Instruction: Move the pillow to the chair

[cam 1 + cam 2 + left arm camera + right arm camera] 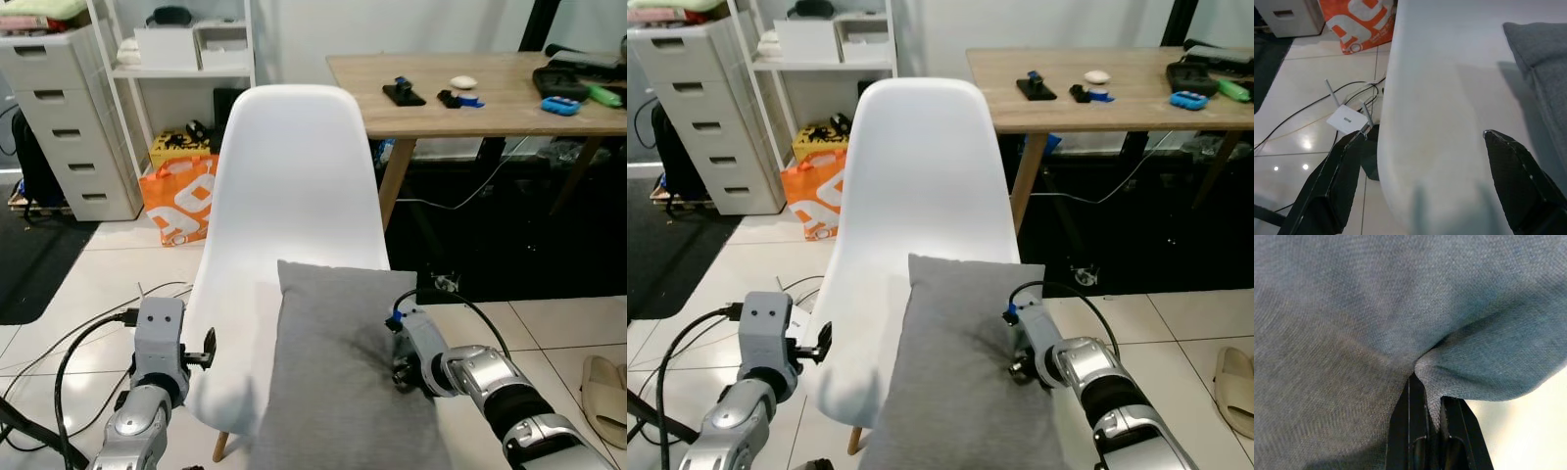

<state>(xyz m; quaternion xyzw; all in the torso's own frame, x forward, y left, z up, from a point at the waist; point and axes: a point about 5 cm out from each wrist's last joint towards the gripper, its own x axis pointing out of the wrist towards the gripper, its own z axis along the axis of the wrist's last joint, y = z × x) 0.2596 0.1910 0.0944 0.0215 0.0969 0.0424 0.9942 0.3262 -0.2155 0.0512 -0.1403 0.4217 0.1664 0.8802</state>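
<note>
Right wrist view: right gripper [1433, 404] pinching pillow [1352, 318] on chair [294, 196].

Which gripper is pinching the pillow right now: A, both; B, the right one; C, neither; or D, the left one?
B: the right gripper is shut on a fold of the pillow, while the left gripper is open beside the chair.

Wooden table [509, 110] with small gadgets, orange bag [182, 199], white drawers [69, 117], floor cables [69, 338]
</note>
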